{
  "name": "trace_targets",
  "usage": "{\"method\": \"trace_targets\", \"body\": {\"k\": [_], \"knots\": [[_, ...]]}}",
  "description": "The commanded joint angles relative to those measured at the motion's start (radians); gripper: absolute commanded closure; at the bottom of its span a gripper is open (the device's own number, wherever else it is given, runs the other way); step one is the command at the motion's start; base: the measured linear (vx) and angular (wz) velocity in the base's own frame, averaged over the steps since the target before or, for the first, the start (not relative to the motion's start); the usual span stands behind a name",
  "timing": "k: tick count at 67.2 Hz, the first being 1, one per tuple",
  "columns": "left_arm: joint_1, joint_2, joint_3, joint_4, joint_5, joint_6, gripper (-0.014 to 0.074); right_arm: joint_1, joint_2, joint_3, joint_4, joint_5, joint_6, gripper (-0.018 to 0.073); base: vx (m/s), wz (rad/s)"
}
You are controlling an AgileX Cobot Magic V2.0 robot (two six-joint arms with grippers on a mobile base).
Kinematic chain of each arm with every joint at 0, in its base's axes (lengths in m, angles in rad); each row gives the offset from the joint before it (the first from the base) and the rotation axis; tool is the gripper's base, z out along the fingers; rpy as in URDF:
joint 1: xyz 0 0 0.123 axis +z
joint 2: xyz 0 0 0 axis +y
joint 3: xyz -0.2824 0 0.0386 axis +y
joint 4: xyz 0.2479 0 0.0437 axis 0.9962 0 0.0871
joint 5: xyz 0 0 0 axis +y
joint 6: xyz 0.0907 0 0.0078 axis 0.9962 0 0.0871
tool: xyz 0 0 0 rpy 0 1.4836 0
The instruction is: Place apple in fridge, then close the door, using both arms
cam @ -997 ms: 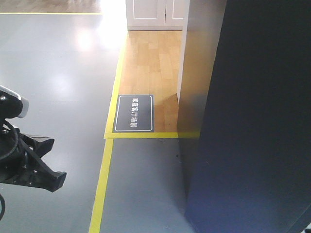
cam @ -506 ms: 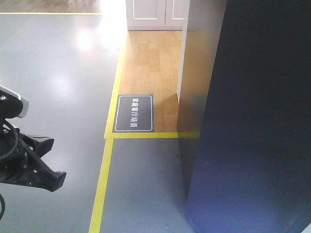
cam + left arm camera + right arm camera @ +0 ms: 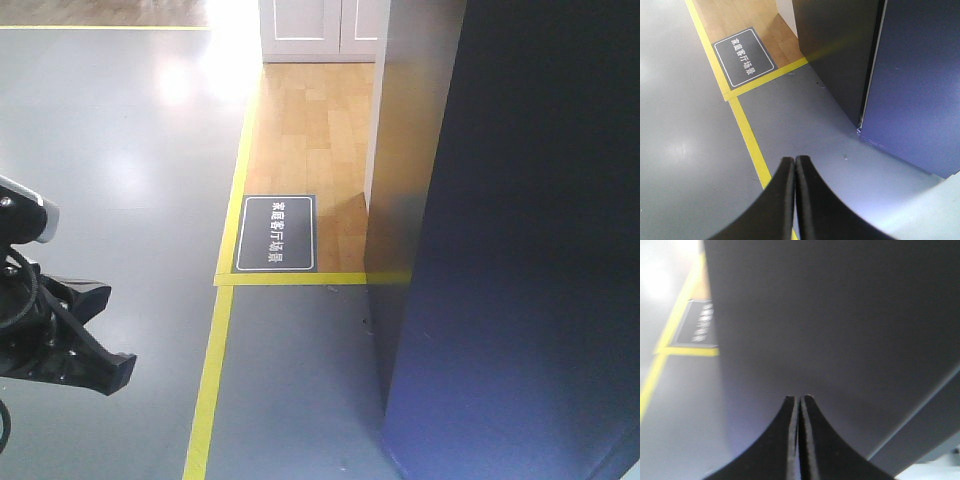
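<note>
The fridge [image 3: 530, 250] fills the right of the front view as a tall dark grey block, and none of its white inside shows. Its door [image 3: 920, 85] is the bluish dark face, lying against the grey side [image 3: 840, 50] along a thin seam. The apple is out of view. My left gripper [image 3: 794, 159] is shut with nothing in it, hanging over the grey floor left of the fridge's near corner; it shows at the lower left of the front view [image 3: 112, 366]. My right gripper [image 3: 799, 398] is shut and empty, tips close to a dark grey fridge face [image 3: 840, 315].
Yellow floor tape [image 3: 212, 370] runs toward me and turns right to the fridge's foot. A dark floor sign [image 3: 276, 233] with white characters lies on the wood floor [image 3: 310, 130]. A white cabinet [image 3: 320, 28] stands at the back.
</note>
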Motion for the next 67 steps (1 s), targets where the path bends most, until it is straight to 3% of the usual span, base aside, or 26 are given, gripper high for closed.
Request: {"method": "trace_targets", "body": {"k": [1,23,35,51,67], "knots": [[0.001,-0.013,-0.024,0.027,-0.042,-0.013,0.0603,-0.001,0.047,-0.080,-0.129,-0.079,0.072,0.0565,0.00,0.00],[0.001,-0.013,-0.024,0.027,-0.042,-0.013,0.0603,-0.006,0.213,-0.257,-0.352,-0.060,0.190,0.0565,0.00,0.00],[0.001,-0.013,-0.024,0.027,-0.042,-0.013,0.0603,-0.099,0.301,-0.343,-0.326,-0.070,0.178,0.0562,0.00,0.00],[0.001,-0.013,-0.024,0.027,-0.042,-0.013,0.0603,-0.210,0.413,-0.441,-0.065,-0.125,-0.051,0.0562,0.00,0.00],[0.001,-0.013,-0.024,0.027,-0.042,-0.013,0.0603,-0.321,0.557,-0.596,0.358,-0.107,-0.395,0.0562,0.00,0.00]]}}
